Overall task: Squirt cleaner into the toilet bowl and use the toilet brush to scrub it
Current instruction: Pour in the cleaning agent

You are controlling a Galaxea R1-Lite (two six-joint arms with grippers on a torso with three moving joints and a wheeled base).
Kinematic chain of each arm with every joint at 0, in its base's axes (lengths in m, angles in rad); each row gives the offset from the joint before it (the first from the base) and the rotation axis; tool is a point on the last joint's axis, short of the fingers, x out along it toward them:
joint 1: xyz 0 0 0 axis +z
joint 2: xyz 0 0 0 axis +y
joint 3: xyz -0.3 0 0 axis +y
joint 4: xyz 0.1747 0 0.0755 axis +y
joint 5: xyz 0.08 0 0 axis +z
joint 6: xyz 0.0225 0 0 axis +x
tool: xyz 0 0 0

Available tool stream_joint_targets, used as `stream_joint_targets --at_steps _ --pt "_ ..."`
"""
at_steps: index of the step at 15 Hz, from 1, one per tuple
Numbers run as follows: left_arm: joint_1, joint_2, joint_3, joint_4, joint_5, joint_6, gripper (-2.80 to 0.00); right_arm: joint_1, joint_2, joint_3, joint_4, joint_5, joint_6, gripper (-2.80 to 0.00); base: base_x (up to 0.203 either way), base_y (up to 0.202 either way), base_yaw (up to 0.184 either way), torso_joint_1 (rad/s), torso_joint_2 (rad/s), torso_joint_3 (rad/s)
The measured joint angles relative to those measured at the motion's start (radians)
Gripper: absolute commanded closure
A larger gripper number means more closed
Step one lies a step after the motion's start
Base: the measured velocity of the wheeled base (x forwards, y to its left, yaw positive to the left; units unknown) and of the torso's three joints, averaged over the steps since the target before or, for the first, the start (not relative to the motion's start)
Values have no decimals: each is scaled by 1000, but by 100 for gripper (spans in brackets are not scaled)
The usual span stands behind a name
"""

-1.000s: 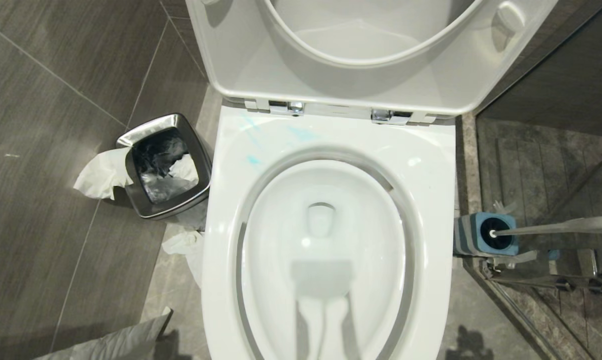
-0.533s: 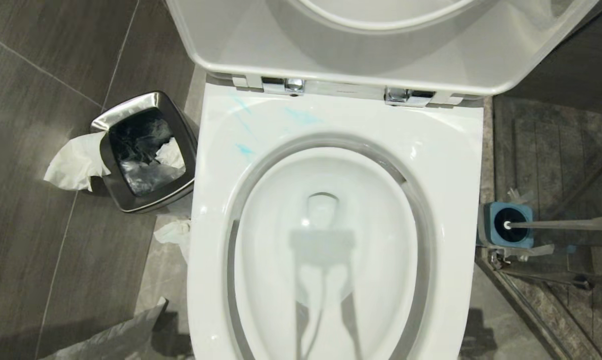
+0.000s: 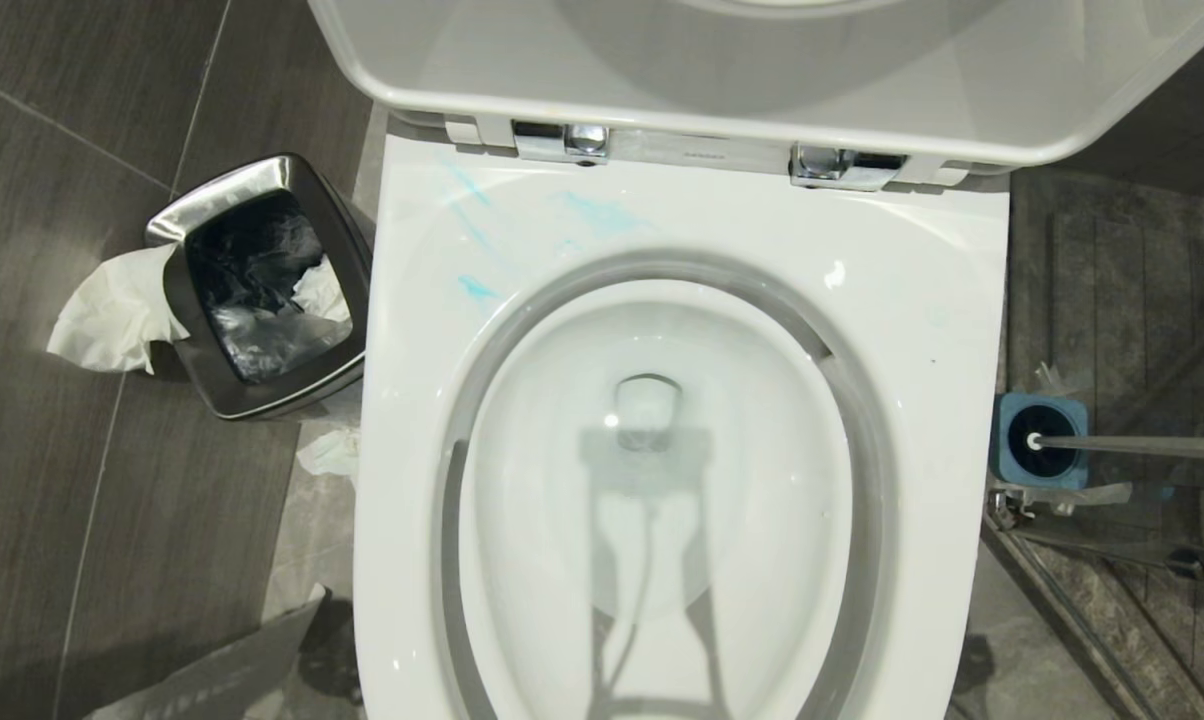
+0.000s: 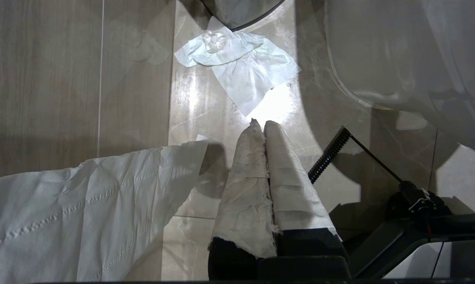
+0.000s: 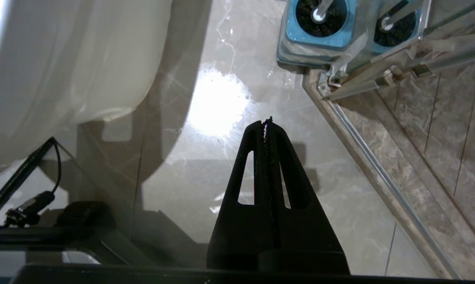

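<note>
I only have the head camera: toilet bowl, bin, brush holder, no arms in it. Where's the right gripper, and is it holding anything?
Observer: The right gripper is shut and empty, over the glossy floor between the toilet bowl and the shower rail.
Operator: And the left one?
Observer: The left gripper is shut and empty too, its fingers covered in a white wrapping, over the floor beside the bowl.
Operator: Anything in front of it?
Observer: A crumpled tissue lies on the floor just ahead of the fingertips.
</note>
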Motion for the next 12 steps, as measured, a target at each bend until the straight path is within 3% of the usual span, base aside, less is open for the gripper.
stream_joint_targets --at_steps 6,9,12 --pt "0 0 0 -1 6 -17 0 1 110 -219 315 -11 9 0 0 0 0 0 0 0" --pt "0 0 0 -1 7 -21 0 2 352 -300 277 -14 46 0 0 0 0 0 0 0" --pt "0 0 0 -1 7 -21 0 2 661 -357 143 -16 67 0 0 0 0 0 0 0"
